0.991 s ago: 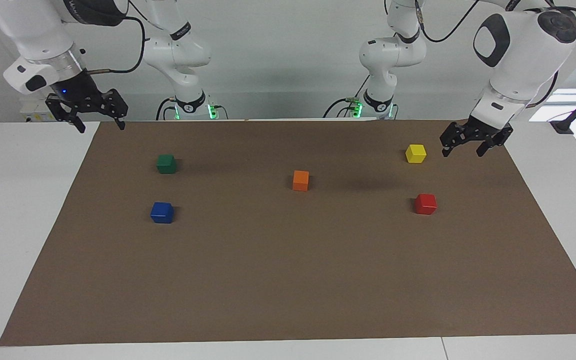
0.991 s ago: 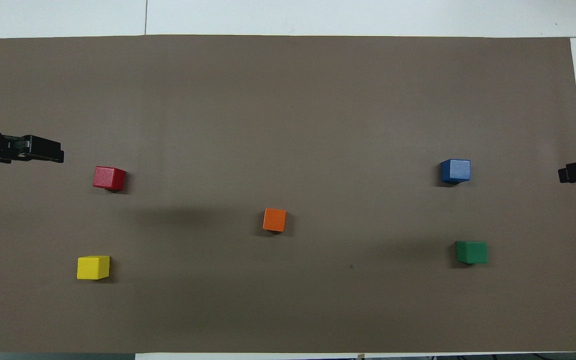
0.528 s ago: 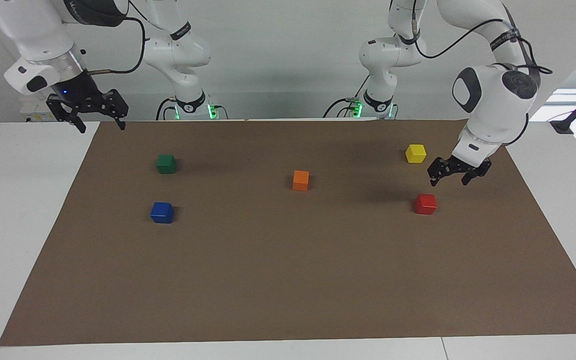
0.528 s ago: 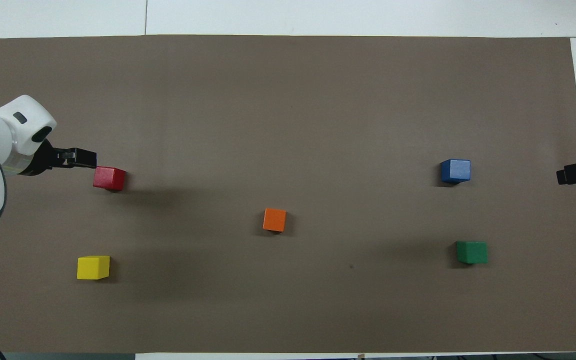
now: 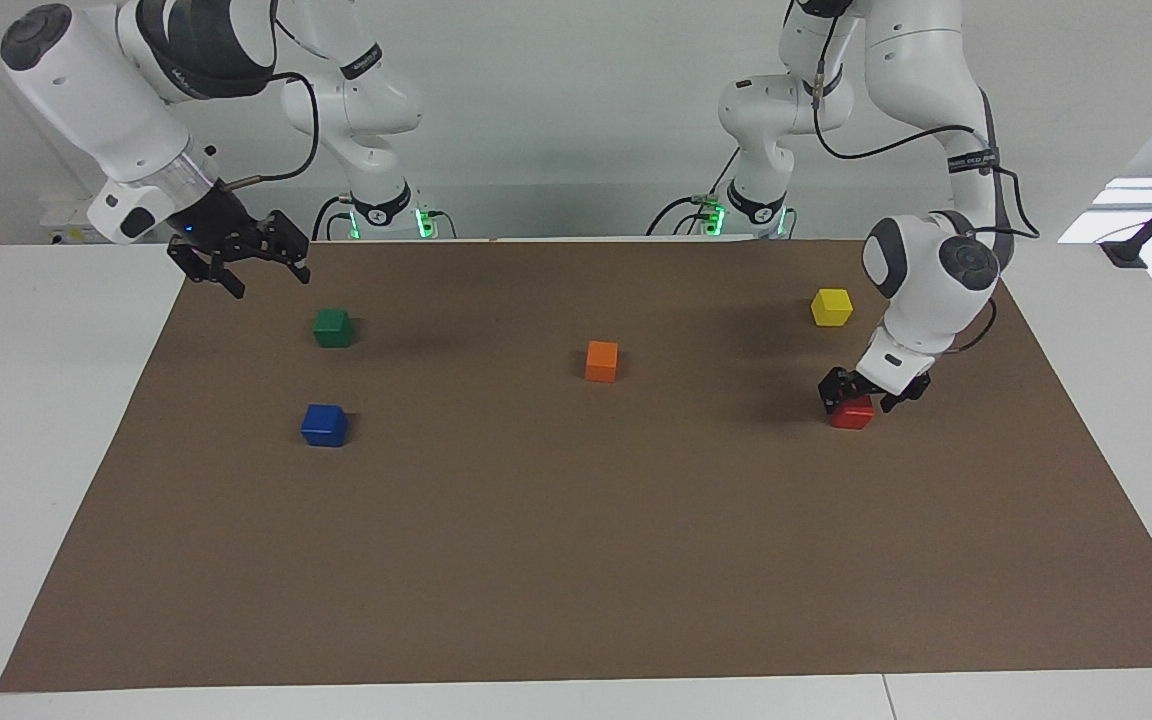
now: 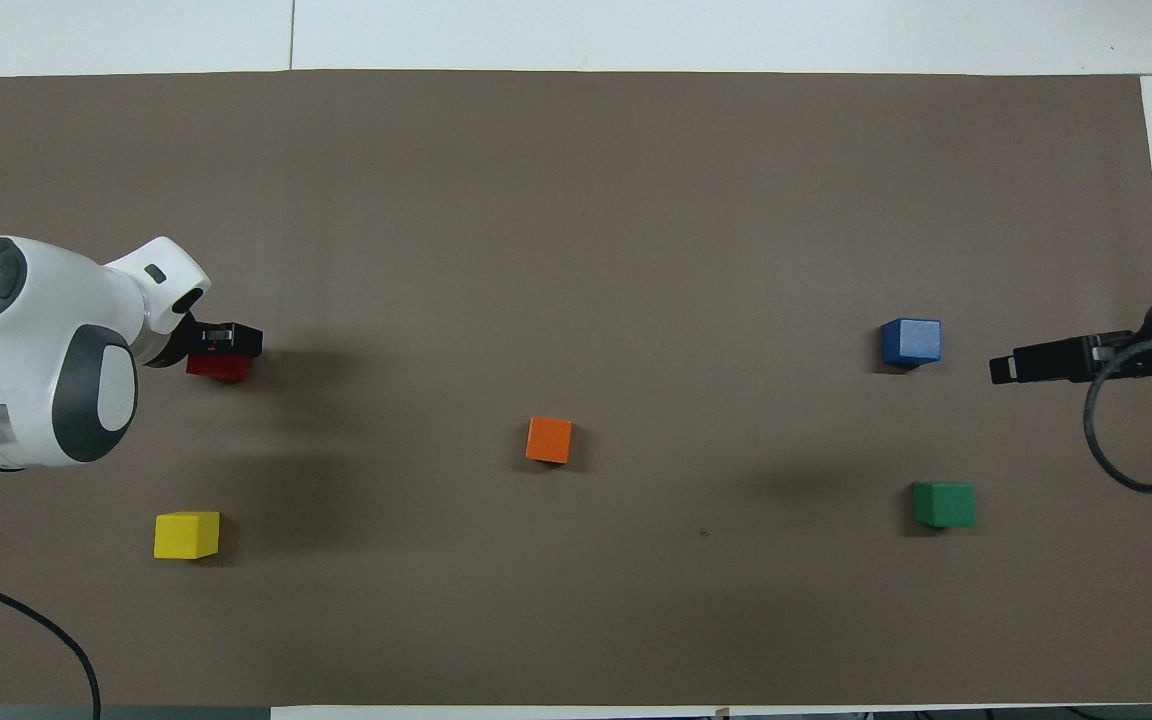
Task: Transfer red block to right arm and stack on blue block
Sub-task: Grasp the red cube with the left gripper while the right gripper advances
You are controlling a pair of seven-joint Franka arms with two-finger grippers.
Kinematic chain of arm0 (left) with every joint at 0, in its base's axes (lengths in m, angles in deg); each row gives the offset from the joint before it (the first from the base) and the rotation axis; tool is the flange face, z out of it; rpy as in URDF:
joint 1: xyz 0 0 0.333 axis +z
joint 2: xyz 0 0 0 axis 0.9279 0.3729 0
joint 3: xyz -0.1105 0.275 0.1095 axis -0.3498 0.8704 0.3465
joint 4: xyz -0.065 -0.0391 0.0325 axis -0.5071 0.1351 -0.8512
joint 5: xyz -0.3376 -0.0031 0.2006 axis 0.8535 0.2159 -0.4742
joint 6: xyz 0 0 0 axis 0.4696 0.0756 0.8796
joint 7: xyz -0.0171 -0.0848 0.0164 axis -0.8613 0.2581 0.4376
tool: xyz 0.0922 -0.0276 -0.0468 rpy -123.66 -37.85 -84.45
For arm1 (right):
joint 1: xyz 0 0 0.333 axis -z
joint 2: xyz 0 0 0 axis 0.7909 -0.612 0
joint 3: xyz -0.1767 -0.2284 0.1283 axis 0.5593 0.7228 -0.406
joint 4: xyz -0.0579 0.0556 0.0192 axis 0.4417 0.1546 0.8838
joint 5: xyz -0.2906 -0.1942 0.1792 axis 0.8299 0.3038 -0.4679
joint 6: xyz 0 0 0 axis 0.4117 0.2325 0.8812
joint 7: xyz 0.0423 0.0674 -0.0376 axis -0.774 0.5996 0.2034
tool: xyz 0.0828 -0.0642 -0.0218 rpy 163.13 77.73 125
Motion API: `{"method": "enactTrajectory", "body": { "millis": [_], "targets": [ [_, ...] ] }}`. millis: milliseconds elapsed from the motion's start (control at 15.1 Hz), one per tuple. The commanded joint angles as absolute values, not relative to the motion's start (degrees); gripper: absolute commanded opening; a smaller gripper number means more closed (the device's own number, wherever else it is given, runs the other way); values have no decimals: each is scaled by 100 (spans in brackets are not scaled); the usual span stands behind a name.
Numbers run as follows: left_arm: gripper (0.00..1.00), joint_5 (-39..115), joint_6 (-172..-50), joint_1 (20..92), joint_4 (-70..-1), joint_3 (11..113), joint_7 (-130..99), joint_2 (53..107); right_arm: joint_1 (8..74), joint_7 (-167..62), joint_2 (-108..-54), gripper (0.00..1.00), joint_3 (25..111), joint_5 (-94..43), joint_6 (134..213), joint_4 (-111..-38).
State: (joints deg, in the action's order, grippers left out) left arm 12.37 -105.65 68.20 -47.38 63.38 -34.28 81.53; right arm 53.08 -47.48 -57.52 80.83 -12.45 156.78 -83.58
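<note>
A brown paper mat [image 5: 576, 560] covers most of the white table [image 5: 46, 450], whose bare surface shows along the mat's edges. Five small cubes that sit on the mat are well apart from one another. The orange cube [image 5: 601, 360] rests near the middle of the mat. The yellow cube [image 5: 831, 306] lies toward the left arm's end of the table, nearer to the robots than the orange cube. The green cube [image 5: 333, 327] lies toward the right arm's end, also nearer to the robots than the orange one. These three stand flat on the mat, each casting a soft shadow beside it
</note>
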Motion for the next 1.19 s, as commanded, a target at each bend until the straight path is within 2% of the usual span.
{"method": "enactTrajectory", "body": {
  "millis": [0, 66, 132, 330, 528, 660, 726, 925, 1123],
  "targets": [
    [55, 1125, -10549, 6723, -4778, 6454, -3407, 8141, 5639, -3965, -5813, 100, 8017, -2382, 16023, -8892],
    [5, 1125, -10347, 6723, -4752, 6463, -3398, 8133, 5727, -3597, -5988, 100, 8017, -2909, 15989, -8936],
    [0, 1125, -10189, 6714, -4708, 6506, -3398, 8124, 5823, -3228, -6137, 100, 8025, -3436, 15963, -8945],
    [0, 1143, -9602, 6697, -4463, 6542, -3267, 8045, 5860, -2629, -6358, 100, 8017, -4694, 15779, -9156],
    [0, 1449, -7751, 6661, -3174, 6411, -1348, 7992, 5859, -1952, -6604, 100, 8017, -5715, 15270, -9288],
    [0, 2001, -6440, 6609, -2067, 6279, -362, 7983, 5851, -1740, -6684, 100, 8017, -6137, 14839, -9306],
    [0, 2404, -5912, 6608, -1731, 6278, 244, 7914, 5833, -1652, -6710, 100, 8017, -6409, 14629, -9341],
    [0, 3075, -5416, 6582, -1824, 6104, 1171, 7203, 5781, -1267, -6999, 100, 8008, -7210, 13978, -9499],
    [0, 3811, -5221, 6434, -1886, 5980, 2888, 6911, 5702, -405, -7719, 100, 7999, -7729, 13345, -9526]
  ]
}}
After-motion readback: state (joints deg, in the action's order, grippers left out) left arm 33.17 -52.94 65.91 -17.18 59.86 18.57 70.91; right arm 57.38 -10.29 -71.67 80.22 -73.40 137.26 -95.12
